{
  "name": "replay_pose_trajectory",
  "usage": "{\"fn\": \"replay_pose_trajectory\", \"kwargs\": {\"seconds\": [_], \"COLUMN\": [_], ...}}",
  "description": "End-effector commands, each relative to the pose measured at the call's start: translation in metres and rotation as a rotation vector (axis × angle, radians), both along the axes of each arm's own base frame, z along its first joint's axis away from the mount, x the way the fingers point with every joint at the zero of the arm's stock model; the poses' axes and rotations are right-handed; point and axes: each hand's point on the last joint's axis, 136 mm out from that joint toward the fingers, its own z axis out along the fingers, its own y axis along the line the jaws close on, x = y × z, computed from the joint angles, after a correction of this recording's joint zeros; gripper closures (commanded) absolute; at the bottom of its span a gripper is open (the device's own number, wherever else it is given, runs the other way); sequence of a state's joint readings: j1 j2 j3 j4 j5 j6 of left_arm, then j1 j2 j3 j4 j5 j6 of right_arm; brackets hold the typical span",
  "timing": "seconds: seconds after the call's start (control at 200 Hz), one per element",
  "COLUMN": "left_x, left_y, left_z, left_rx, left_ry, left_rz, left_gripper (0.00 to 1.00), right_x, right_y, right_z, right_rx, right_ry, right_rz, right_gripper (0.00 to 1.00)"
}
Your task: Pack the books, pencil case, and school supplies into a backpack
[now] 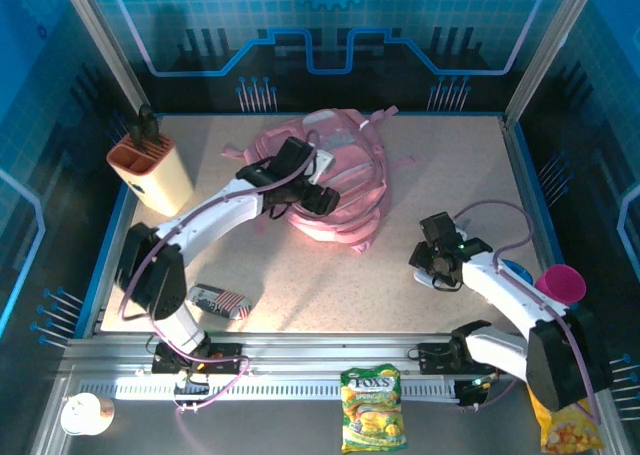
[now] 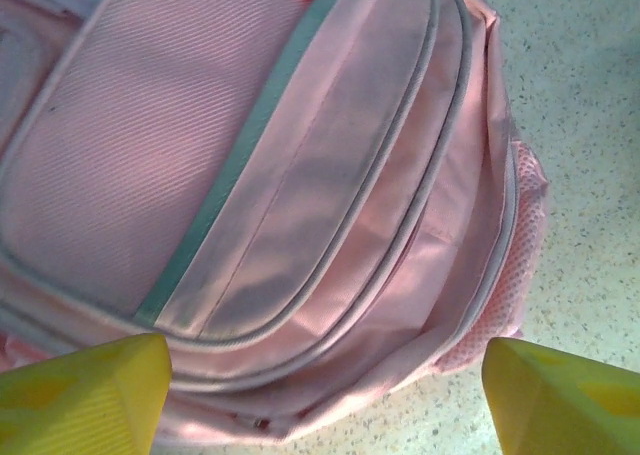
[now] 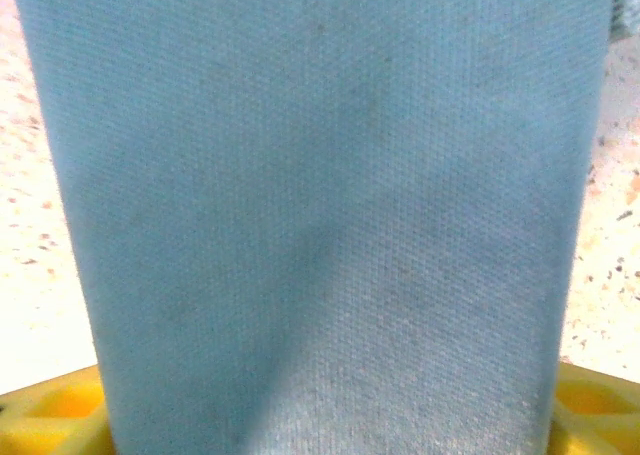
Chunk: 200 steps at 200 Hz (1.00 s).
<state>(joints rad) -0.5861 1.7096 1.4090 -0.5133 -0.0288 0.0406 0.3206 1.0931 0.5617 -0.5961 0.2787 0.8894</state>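
**Speaker 1:** What is seen from the top camera?

**Speaker 2:** A speckled table (image 1: 450,165) is shown inside a blue-lit enclosure. The pink backpack (image 1: 350,160) is laid flat near the middle of the table's far half. The left gripper (image 1: 322,183) is held over the bag's near-left part. The pencil case (image 1: 220,300), printed dark and white with red-white stripes, is found on the table at the near left, just beside the left arm (image 1: 200,225). A beige holder (image 1: 150,170) with an orange top is stood at the far left corner. The right gripper (image 1: 432,263) is seen low over the table at the near right, well apart from the backpack.

**Speaker 1:** And from the left wrist?

**Speaker 2:** The backpack (image 2: 300,175) is viewed from close above, its zipped pockets outlined in pale piping. Two yellow fingers (image 2: 80,400) are set wide apart at the bottom corners, with the bag's lower edge between them. The jaws are released.

**Speaker 1:** And from the right wrist?

**Speaker 2:** A blue-grey strip (image 3: 320,215) with a woven texture is seen running up the middle, and speckled table is shown at either side. The gap between the yellow fingers (image 3: 50,415) is spanned by it from one to the other. Whether it is clamped or merely straddled cannot be told. What the strip is cannot be told either.
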Motion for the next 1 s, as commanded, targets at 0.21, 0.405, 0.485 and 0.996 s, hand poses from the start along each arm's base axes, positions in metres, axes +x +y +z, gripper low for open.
{"fn": "replay_pose_trajectory", "kwargs": {"seconds": [0.21,0.405,0.485,0.996], "left_x": [0.021,0.043,0.045,0.063], "left_y": [-0.018,-0.021,-0.022,-0.021], "left_z": [-0.041,-0.054,-0.062,-0.067], "left_rx": [0.338,0.439,0.46,0.545], "left_ry": [0.004,0.008,0.028,0.004], "left_rz": [-0.116,-0.084,-0.097,-0.053], "left_gripper": [0.37,0.45,0.48,0.66], "right_x": [0.009,0.013,0.013,0.017], "right_y": [0.002,0.004,0.004,0.006], "right_z": [0.005,0.005,0.006,0.008], "right_rx": [0.017,0.029,0.029,0.042], "right_ry": [-0.067,-0.079,-0.083,-0.105], "right_rz": [0.013,0.018,0.018,0.018], "right_gripper": [0.29,0.29,0.29,0.29]}}
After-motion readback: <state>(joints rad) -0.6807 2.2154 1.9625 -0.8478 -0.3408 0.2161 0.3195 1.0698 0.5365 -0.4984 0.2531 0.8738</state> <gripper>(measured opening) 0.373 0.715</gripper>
